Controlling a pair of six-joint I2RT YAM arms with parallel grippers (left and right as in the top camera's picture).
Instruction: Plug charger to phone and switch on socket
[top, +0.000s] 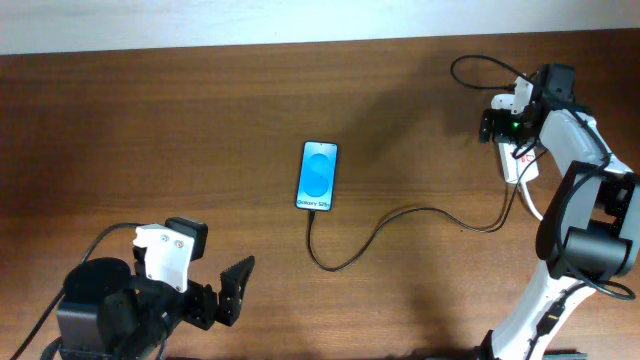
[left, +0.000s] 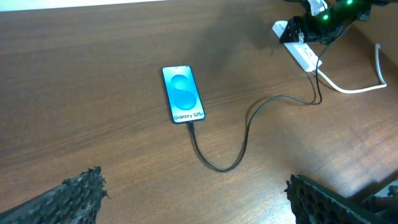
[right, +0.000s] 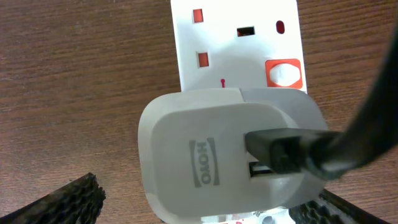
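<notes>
Phone (top: 317, 176): it lay flat near the centre of the overhead frame. The screen was lit blue with a darker circle, and "Galaxy S25+" was readable at its lower edge in the left wrist view.
Charger (top: 380, 232): the thin black cable started at the bottom edge of the phone, where its connector seemed to be inserted. It made a loop below the phone and ran to the upper right of the frame.
Adapter (right: 211, 162): a pale grey block sat on the socket, with the black plug of the charger in it. Its logo began with "HO"; the other letters were not clear.
Socket (right: 236, 37): the white strip lay at the upper right of the overhead frame. It had red shutters and an orange-red switch (right: 285, 73), whose position I cannot tell.
Right gripper (right: 208, 202): it was above the socket, with fingers apart on both sides of the adapter.
Left gripper (left: 194, 180): it was at the lower left of the overhead frame, with fingers wide apart and holding nothing.
White cord (left: 360, 84): it left the socket toward the right edge.
Table (top: 150, 130): dark brown wood.
</notes>
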